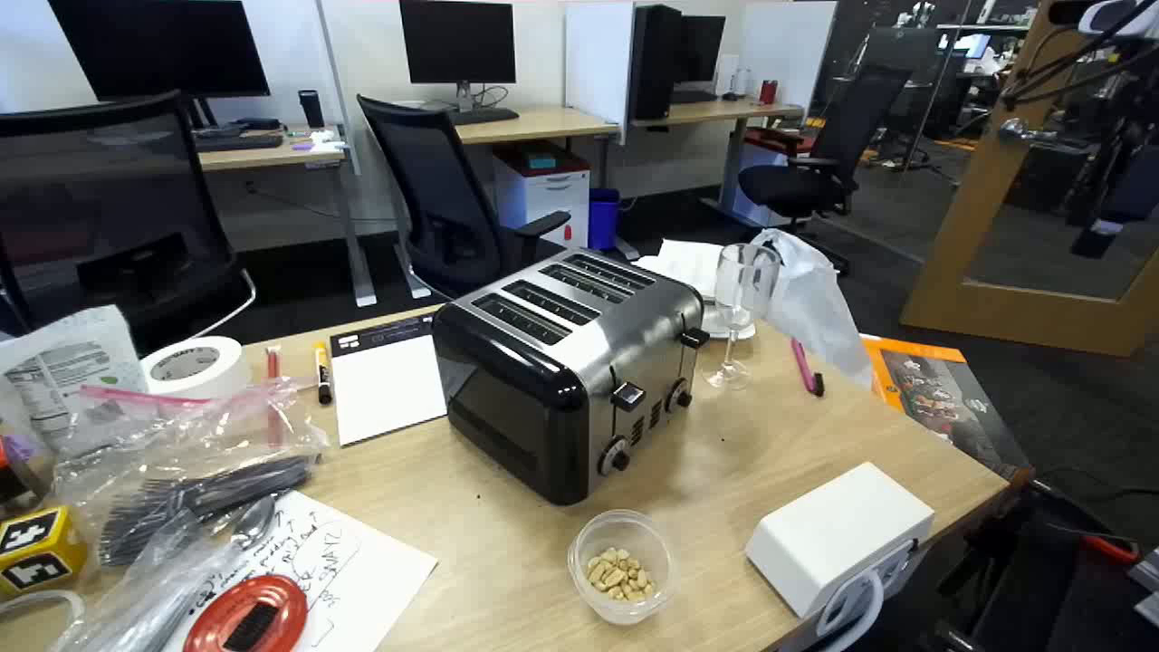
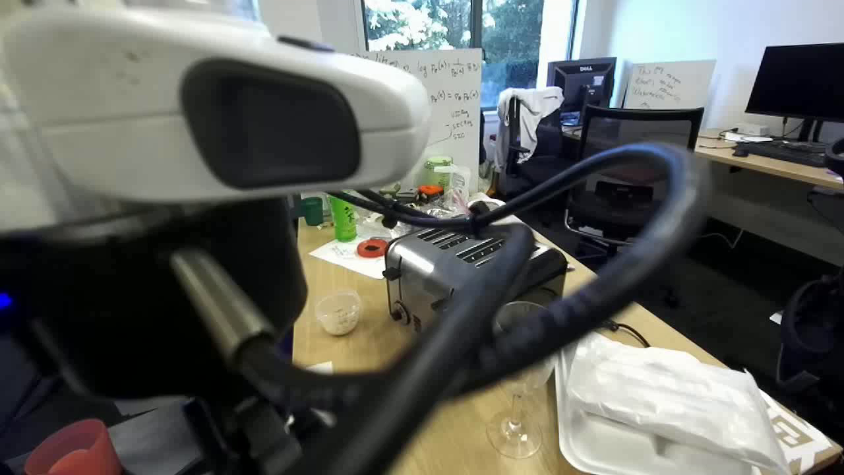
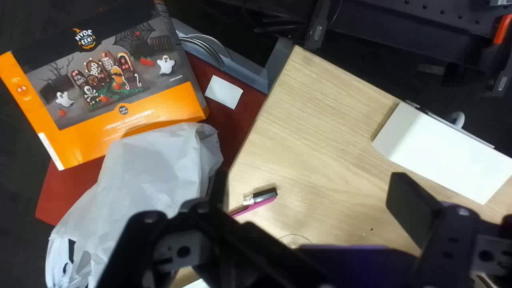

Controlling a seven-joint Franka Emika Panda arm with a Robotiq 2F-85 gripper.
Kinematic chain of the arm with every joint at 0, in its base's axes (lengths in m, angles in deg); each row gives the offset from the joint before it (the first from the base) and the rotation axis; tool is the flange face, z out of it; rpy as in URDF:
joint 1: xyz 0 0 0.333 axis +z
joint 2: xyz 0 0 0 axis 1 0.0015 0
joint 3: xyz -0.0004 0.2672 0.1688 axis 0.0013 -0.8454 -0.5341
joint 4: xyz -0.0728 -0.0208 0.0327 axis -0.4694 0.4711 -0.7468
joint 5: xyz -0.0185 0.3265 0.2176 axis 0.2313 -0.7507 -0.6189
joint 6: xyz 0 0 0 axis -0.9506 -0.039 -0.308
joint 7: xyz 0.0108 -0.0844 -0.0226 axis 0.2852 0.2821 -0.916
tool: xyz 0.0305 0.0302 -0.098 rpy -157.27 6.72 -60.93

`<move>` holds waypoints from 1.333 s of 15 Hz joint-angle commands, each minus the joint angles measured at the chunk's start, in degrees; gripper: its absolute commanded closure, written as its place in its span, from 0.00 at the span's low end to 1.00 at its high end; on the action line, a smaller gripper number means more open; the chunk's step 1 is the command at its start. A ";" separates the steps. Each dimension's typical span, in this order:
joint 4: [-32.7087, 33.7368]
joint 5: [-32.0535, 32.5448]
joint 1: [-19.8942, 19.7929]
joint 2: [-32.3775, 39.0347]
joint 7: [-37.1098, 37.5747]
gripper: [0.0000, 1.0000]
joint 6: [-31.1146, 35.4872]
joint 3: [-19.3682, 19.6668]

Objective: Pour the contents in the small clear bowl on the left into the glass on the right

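The small clear bowl (image 1: pixel 625 543) stands upright on the table with several peanuts (image 1: pixel 619 576) in it, in front of the toaster. It also shows in an exterior view (image 2: pixel 339 313). The glass (image 1: pixel 735 308) is a clear stemmed one standing upright beside the toaster's far end. Cables partly cover it in an exterior view (image 2: pixel 515 433). In the wrist view only a thin curved edge, seemingly the glass (image 3: pixel 295 239), shows. My gripper (image 3: pixel 312 192) is open and empty, raised high and apart from both. The bowl is out of the wrist view.
A steel four-slot toaster (image 1: pixel 561 335) stands mid-table. A white box (image 1: pixel 842 534) sits at the table edge. A pink pen (image 3: pixel 260 198), a plastic bag (image 3: pixel 160 168) and an orange box (image 3: pixel 104 88) lie near the glass. A white tray (image 2: pixel 573 435) is beside the glass.
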 commanded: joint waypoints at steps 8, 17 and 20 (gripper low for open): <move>1.03 -1.74 4.17 -1.14 1.25 0.00 0.61 -5.13; 1.22 -1.49 14.57 -0.64 4.46 0.00 3.27 -14.73; 1.23 -1.60 15.54 -1.29 4.90 0.00 2.55 -15.41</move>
